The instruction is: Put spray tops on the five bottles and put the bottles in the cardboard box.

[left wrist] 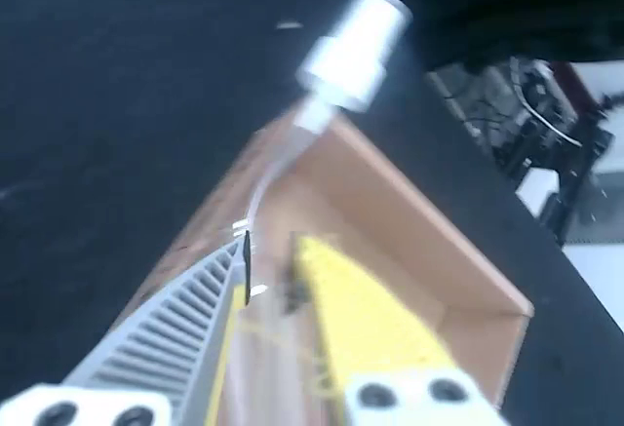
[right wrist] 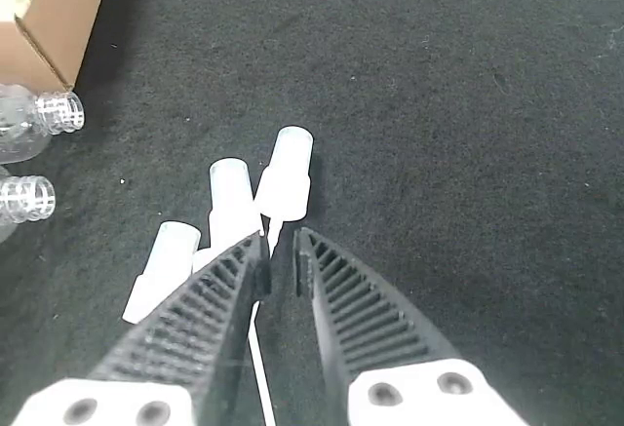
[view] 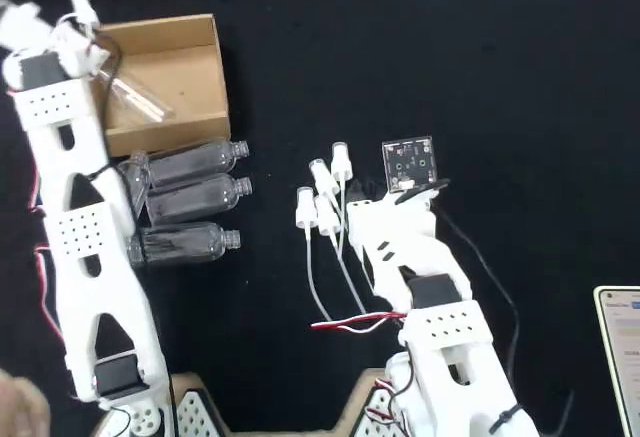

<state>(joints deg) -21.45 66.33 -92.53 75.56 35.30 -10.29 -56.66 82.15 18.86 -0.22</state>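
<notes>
One arm point(view: 85, 227) outstretched, end effector point(left wrist: 271, 251) above box point(view: 190, 67)

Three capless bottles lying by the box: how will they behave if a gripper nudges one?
The bottles lie on their sides and look round, so a nudged one would probably roll. They look like clear, empty plastic, so they are likely light and easy to shove. They lie close together, so a push on one may shift its neighbours.
</notes>
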